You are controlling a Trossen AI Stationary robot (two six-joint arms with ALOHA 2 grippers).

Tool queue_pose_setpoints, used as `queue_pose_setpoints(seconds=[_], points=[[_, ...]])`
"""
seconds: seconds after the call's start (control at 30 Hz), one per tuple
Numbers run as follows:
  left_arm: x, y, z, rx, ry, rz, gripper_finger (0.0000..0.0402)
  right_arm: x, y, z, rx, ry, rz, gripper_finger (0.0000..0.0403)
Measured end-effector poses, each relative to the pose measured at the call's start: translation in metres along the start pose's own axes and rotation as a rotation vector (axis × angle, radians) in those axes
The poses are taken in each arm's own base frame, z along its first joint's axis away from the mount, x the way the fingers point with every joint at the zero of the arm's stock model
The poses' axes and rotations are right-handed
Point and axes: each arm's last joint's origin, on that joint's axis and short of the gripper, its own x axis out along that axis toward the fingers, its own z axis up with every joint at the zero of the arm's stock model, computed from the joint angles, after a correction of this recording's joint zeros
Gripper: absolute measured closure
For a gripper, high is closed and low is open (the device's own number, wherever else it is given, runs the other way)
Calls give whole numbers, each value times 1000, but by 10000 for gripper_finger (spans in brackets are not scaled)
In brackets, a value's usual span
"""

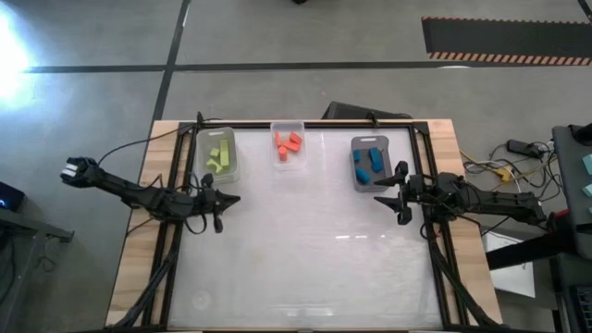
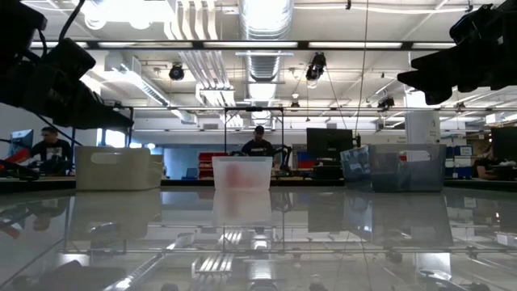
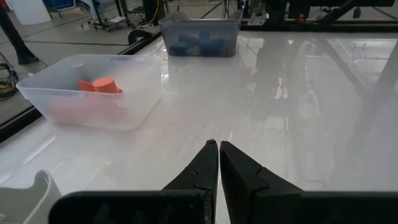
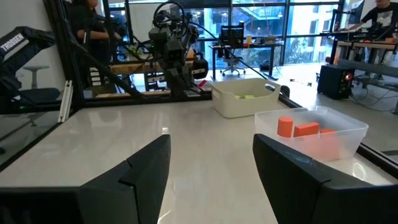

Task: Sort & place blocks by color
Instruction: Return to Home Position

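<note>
My left gripper [image 1: 231, 198] hangs over the left side of the glossy white tabletop [image 1: 305, 259]. Its two dark fingers [image 3: 205, 163] are pressed together and point toward the middle of the table. Just beyond it, at the far left of the table, stands the white opaque bin [image 1: 198, 157], and the lime green blocks [image 1: 219, 154] lie inside it.

To the right of that, at the middle of the far edge, is the clear plastic bin [image 1: 289, 164], which holds the orange-red blocks [image 1: 288, 141]. Farther right stands the grey bin [image 1: 355, 180] with the blue blocks [image 1: 370, 165] in it. The three bins form a row, each well apart from the next, just inside the far bar of the black metal frame [image 1: 250, 124] that borders the tabletop.

My right gripper [image 1: 390, 205] hangs on the near side of the grey bin, close beside it at the table's right edge. Its fingers are spread apart, and it faces my left gripper across the bare middle of the table. The frame's side rails run under both of my arms, and a pale wooden board [image 1: 129, 277] shows outside them.

Off the table to the right, a tangle of cables [image 1: 499, 171] lies on the floor. A black mat with an orange-striped edge [image 1: 504, 37] lies on the floor at the far right. In the room behind the far edge, a person [image 2: 258, 145] sits at a desk.
</note>
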Motion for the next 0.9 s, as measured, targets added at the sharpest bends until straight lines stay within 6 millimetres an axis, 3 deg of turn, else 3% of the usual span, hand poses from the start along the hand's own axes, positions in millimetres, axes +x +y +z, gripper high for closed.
queue_pose_setpoints(seconds=[0.9], points=[[4, -1, -7, 45, 65, 16, 401, 0, 0, 0, 0, 0, 0, 184]])
